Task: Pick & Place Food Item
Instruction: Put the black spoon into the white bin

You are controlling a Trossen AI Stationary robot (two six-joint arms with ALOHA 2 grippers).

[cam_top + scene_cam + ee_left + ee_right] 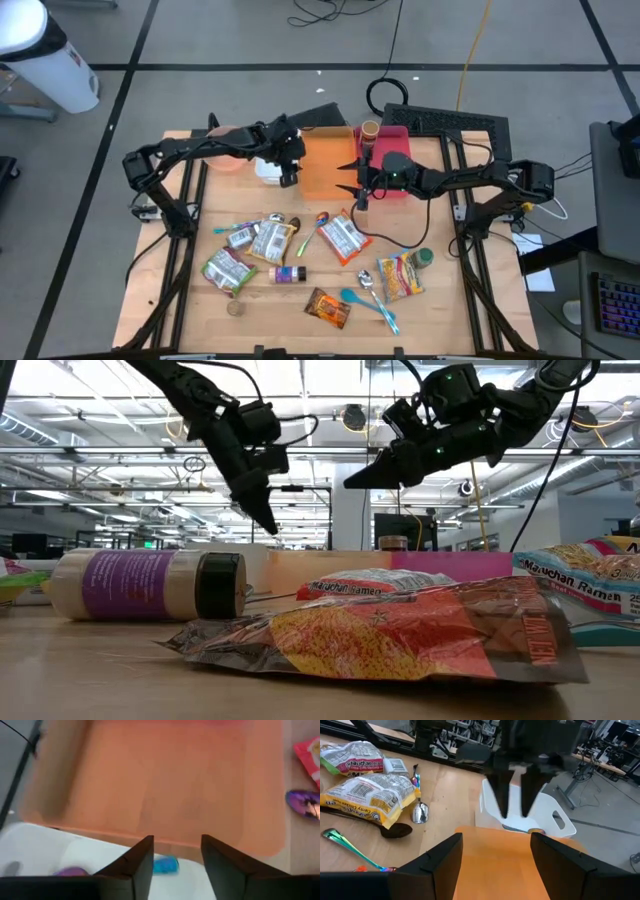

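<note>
My left gripper (288, 178) hangs open over the white bin (268, 170) at the table's far middle, pointing steeply down; nothing is between its fingers (142, 862). In the bin below it lies a spoon with a blue handle end and a purple bowl (70, 870). The right wrist view shows the same two fingers (501, 795) apart above the white bin (540, 815). My right gripper (345, 182) stands open and nearly level over the orange tray (325, 160), its tips toward the left gripper, holding nothing. Food packets lie on the near half of the table.
A red bin (395, 145) with a brown-lidded jar (370, 130) stands right of the orange tray. Nearer lie ramen packs (340, 235) (400, 277), a green packet (225, 268), a brown snack bag (328, 307), a purple-labelled bottle (288, 274) and a blue spoon (365, 300).
</note>
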